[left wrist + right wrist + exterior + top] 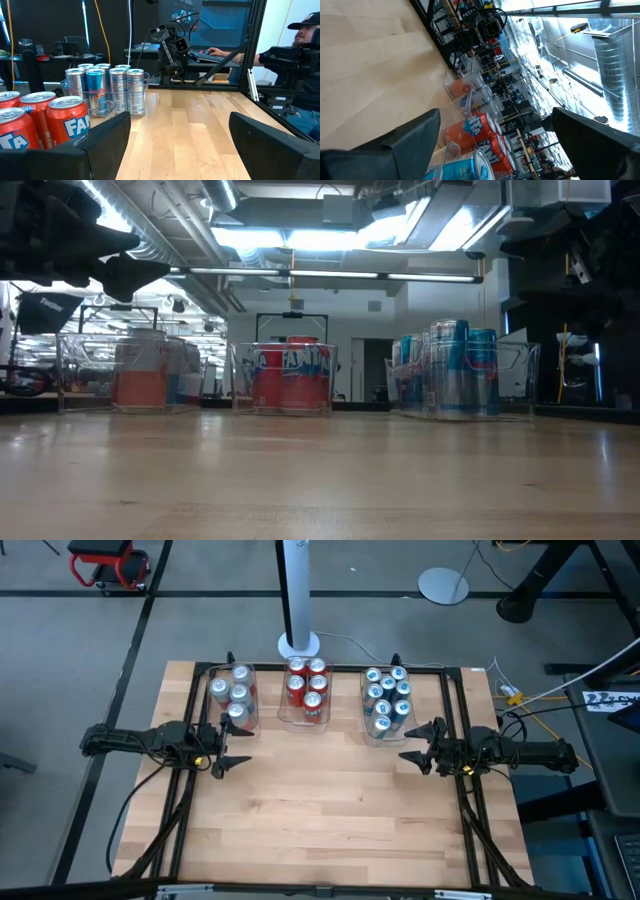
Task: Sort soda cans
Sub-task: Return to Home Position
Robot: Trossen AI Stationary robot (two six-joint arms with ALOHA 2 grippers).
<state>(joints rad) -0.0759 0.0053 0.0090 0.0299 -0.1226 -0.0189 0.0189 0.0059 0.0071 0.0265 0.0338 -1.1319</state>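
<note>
Far left of the table: left gripper, high over the wood, just in front of the left tray. Jaws spread wide, nothing between them. Points across the table toward the other arm.

In the left tray, at the far left corner: orange-and-white soda cans, upright, silver tops up, packed close together. Orange below and white above in the low view.

Next along the far edge, apart from the first: middle tray, clear plastic, right in front of the base of a pale metal post. Holds the red soda cans, upright in two rows, touching one another. White lettering on the sides in the low view.

Further right, again with a gap: right tray, filled with the blue soda cans, upright and tightly bunched. Blue and silver bodies in the low view. No can outside the trays; wood in front of them bare.

Far right: right gripper, near the front of the right tray, facing the left gripper across the bare middle. Jaws wide apart here too, gripping nothing; through the gap in the right wrist view, one blue can top closest, red cans behind it.

Beyond the table's right side, in the left wrist view: a seated person in a cap.
</note>
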